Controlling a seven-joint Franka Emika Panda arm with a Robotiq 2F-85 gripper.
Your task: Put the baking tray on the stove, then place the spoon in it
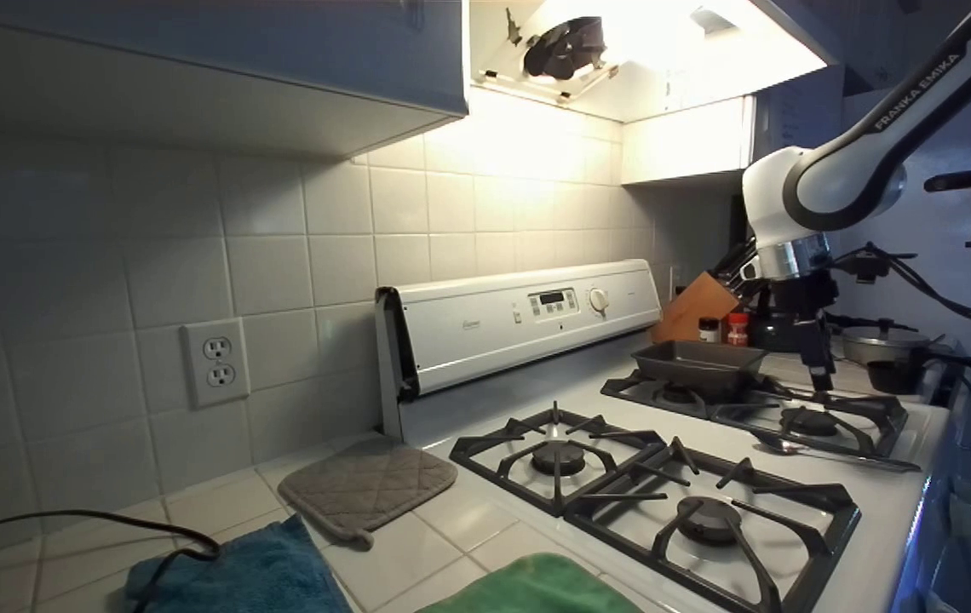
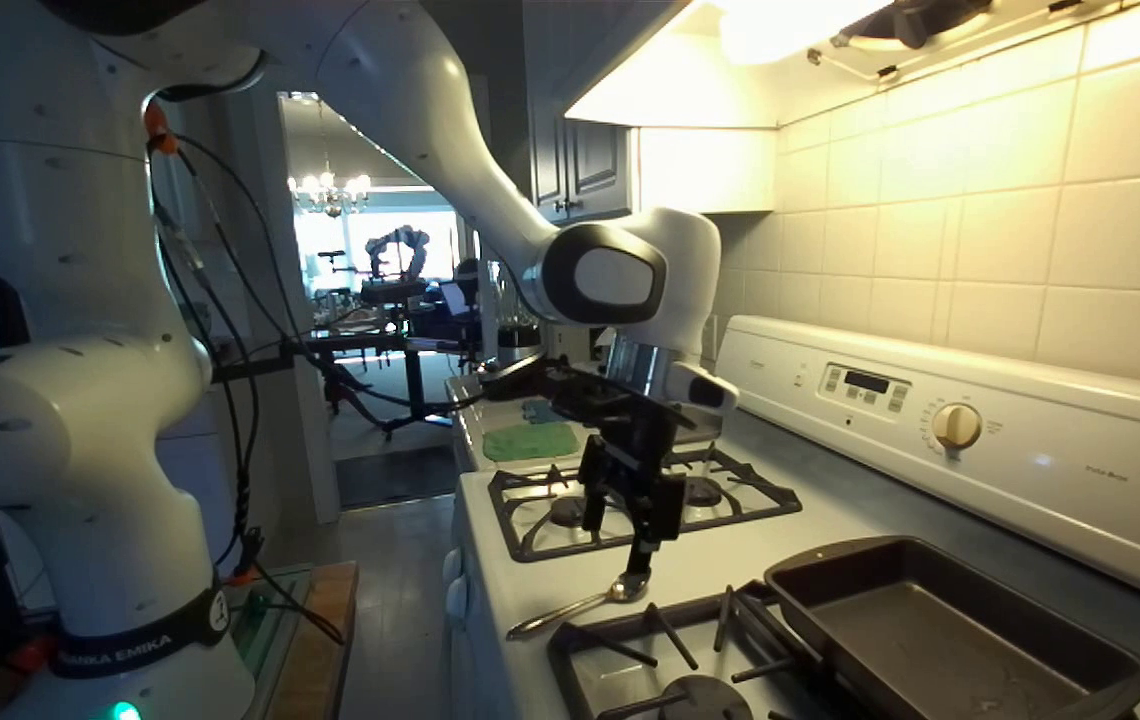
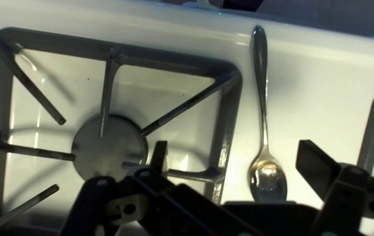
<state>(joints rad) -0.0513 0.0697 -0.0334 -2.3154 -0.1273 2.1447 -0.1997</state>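
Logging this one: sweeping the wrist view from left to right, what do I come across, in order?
Round burner → one gripper fingertip → spoon → opposite fingertip → part of another grate at the right edge.

Dark tray (image 2: 960, 640) and silver spoon (image 3: 263, 111) lie on the stove (image 2: 720, 550)

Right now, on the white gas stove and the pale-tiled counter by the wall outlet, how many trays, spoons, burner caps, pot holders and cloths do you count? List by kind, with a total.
Dark metal baking tray: 1
Silver metal spoon: 1
Round dark burner caps: 4
Grey quilted pot holder: 1
Blue cloth and green cloth: 2
Total: 9
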